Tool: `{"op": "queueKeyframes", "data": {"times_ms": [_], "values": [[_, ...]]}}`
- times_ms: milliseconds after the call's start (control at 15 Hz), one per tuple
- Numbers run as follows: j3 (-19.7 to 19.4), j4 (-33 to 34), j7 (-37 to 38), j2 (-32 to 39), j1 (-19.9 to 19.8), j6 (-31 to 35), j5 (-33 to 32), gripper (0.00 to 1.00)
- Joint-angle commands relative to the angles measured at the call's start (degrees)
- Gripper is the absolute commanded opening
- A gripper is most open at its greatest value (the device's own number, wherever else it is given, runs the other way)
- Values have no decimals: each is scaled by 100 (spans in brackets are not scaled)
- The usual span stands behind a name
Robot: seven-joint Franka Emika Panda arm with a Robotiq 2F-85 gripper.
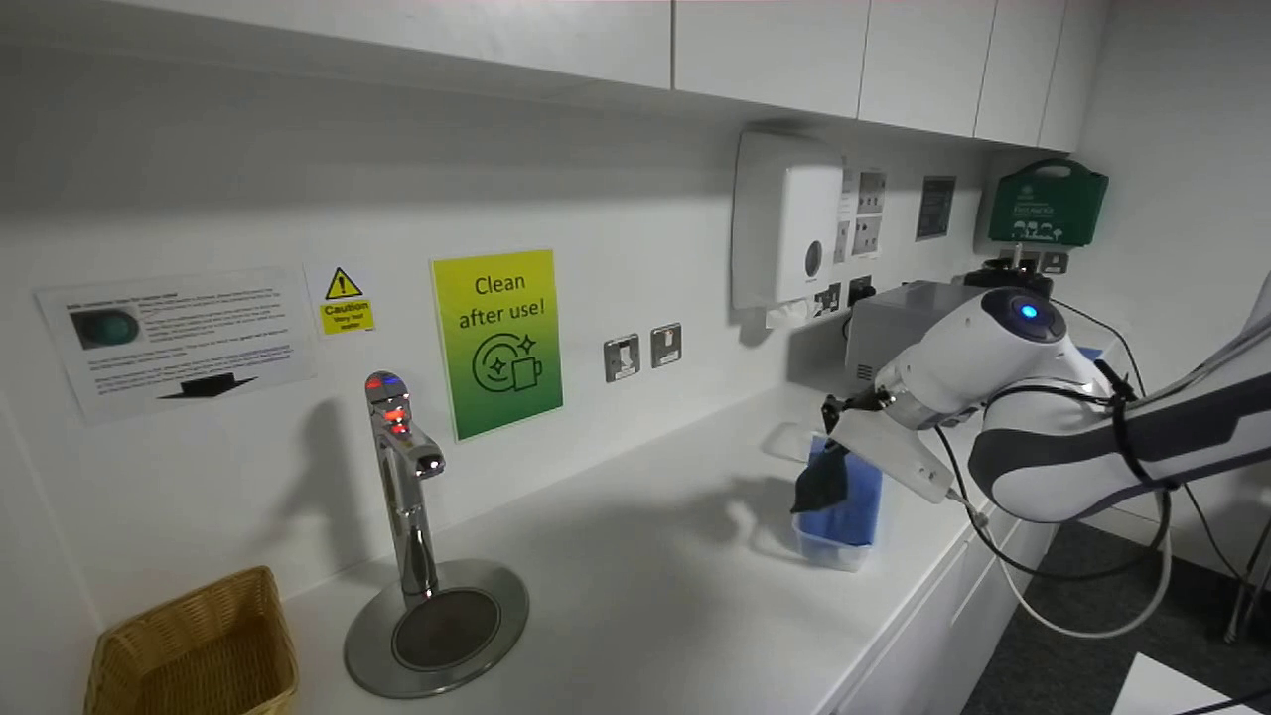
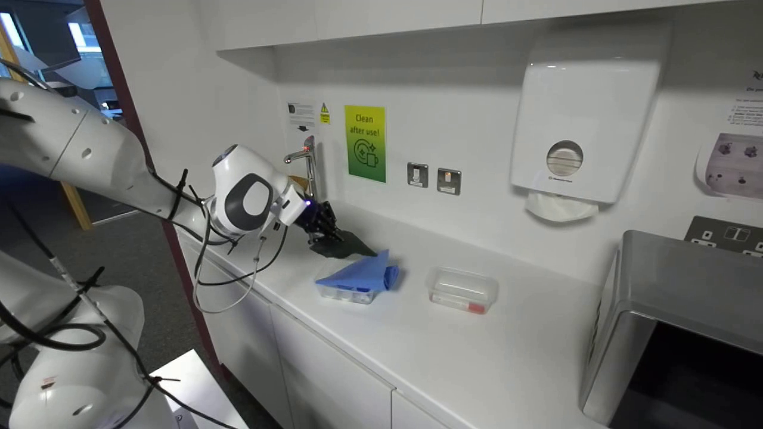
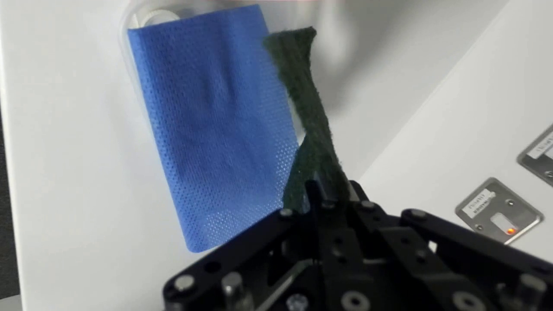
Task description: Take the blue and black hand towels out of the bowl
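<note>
The black towel hangs from my gripper and also shows in the wrist view, where it looks dark green. My gripper's fingers are shut on it, over the clear plastic bowl. In an exterior view the towel spreads behind the blue towel; I cannot tell whether they touch. The blue towel lies across the bowl's top and partly sticks out past its rim. Under it the bowl holds small pale items, mostly hidden.
A second clear container with a red item stands nearby on the counter. A microwave stands further along. A paper dispenser hangs on the wall. A tap and a wicker basket are at the counter's far end.
</note>
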Motion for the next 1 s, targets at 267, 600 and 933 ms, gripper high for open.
{"op": "queueKeyframes", "data": {"times_ms": [267,600,933], "values": [[-154,394,-132,-233,609,-287,72,1],[-237,777,-482,562,990,-79,56,1],[-739,1197,-1636,1858,1898,727,201,1]]}}
